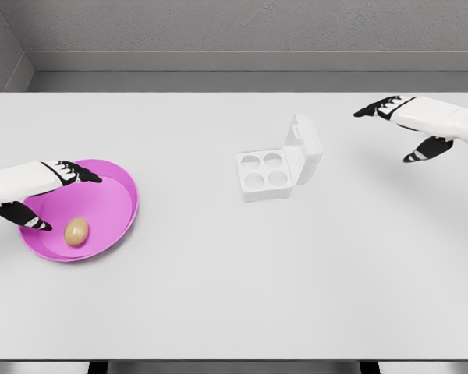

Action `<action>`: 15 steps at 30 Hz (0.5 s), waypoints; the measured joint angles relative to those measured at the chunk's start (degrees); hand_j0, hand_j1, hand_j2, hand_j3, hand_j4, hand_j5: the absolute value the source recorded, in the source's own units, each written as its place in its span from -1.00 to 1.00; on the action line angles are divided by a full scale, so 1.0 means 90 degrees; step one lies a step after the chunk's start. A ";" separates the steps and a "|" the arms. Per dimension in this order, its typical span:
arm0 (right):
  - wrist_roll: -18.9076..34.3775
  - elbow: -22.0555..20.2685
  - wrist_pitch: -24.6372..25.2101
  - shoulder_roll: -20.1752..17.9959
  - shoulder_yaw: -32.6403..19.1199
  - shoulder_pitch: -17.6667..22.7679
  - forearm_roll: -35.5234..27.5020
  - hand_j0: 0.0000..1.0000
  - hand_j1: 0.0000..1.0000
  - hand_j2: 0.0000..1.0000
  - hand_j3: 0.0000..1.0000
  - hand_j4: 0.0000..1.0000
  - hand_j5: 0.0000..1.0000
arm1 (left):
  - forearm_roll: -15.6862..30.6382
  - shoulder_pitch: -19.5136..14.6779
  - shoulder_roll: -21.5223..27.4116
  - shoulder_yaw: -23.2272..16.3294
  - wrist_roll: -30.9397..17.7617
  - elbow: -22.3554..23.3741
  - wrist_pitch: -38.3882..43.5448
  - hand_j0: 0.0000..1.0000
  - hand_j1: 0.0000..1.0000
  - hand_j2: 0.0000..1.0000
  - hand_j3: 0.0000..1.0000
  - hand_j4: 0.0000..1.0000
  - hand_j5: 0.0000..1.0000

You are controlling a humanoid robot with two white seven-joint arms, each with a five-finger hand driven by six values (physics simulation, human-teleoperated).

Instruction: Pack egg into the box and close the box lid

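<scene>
You have one egg [76,231] lying in the pink bowl [121,187] at the tabletop's [218,296] left. Left hand [43,195] over the bowl, fingers spread, empty. White box [279,165] mid-tabletop, lid raised, four cups vacant. Right hand [409,125] far right, fingers spread, empty.

head view, high, facing down, table [234,296]

White table [218,296] carries a pink bowl [117,183] and box [277,167] (lid open).
</scene>
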 measured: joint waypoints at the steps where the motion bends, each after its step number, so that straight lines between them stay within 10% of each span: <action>1: 0.0000 -0.0005 -0.0001 -0.0010 0.0003 0.0000 -0.0007 1.00 1.00 1.00 1.00 1.00 1.00 | -0.0002 0.0000 0.0000 0.0000 -0.0002 -0.0006 0.0000 1.00 1.00 1.00 1.00 1.00 1.00; 15: 0.0000 -0.0569 0.0000 -0.0232 0.0065 0.0156 -0.0590 1.00 1.00 1.00 1.00 1.00 1.00 | -0.0169 0.0020 0.0020 -0.0019 -0.0026 -0.0093 0.0000 1.00 1.00 1.00 1.00 1.00 1.00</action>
